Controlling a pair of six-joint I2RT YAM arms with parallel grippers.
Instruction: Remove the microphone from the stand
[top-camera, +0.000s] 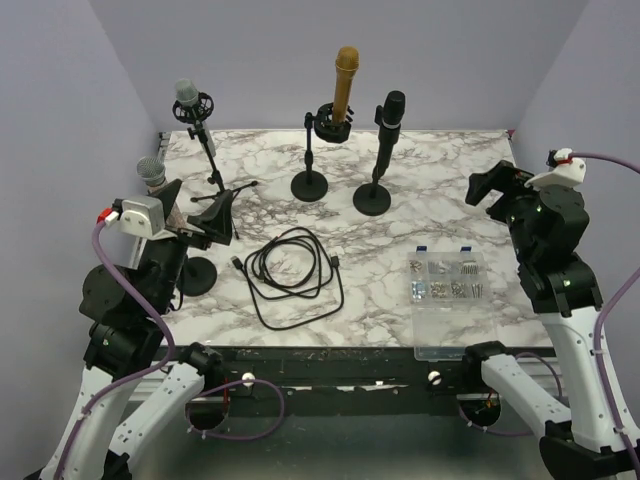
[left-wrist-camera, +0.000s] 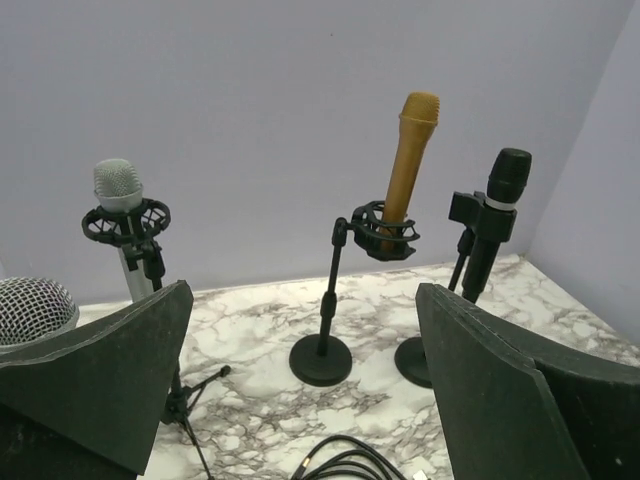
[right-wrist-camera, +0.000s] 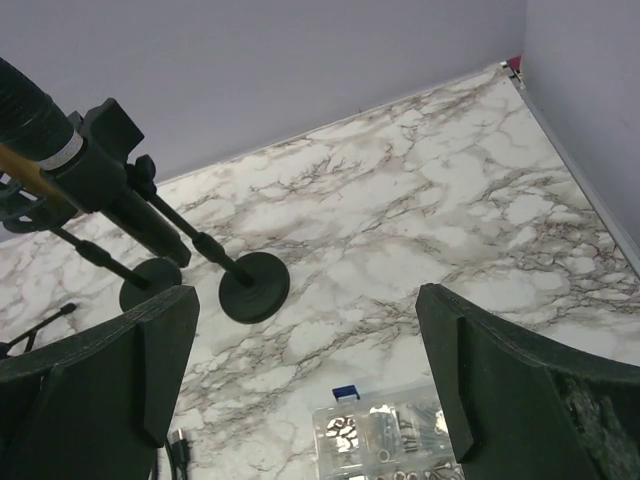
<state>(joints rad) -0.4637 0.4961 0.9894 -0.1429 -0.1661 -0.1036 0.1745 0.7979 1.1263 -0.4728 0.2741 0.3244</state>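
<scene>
1. The left gripper (top-camera: 192, 208) was seen raised over the left edge of the marble table (top-camera: 430, 160). Its jaws were spread wide and nothing was held between them.
2. The right gripper (top-camera: 500, 188) was seen held up at the right side. Its jaws were likewise fully apart and empty, above bare marble and near the clear parts box (top-camera: 447, 280).
3. Four microphones were counted, each seated in a stand. Which one was meant for removal could not be told.
4. The gold microphone (top-camera: 346, 85) was found at back centre, upright in a black shock mount (top-camera: 330, 125) on a round-based stand (top-camera: 309, 186).
5. The black microphone (top-camera: 389, 125) was seen just to its right, clipped to its own round-based stand (top-camera: 372, 198).
6. The grey-headed microphone (top-camera: 187, 100) was seen at back left, cradled in a shock mount on a tripod stand (top-camera: 225, 195).
7. The mesh-headed microphone (top-camera: 151, 172) was spotted just beside the left gripper's outer finger. Its stand was largely hidden behind the arm.
8. A black cable (top-camera: 295, 270) was seen lying in loose loops at centre front, apart from both grippers.
</scene>
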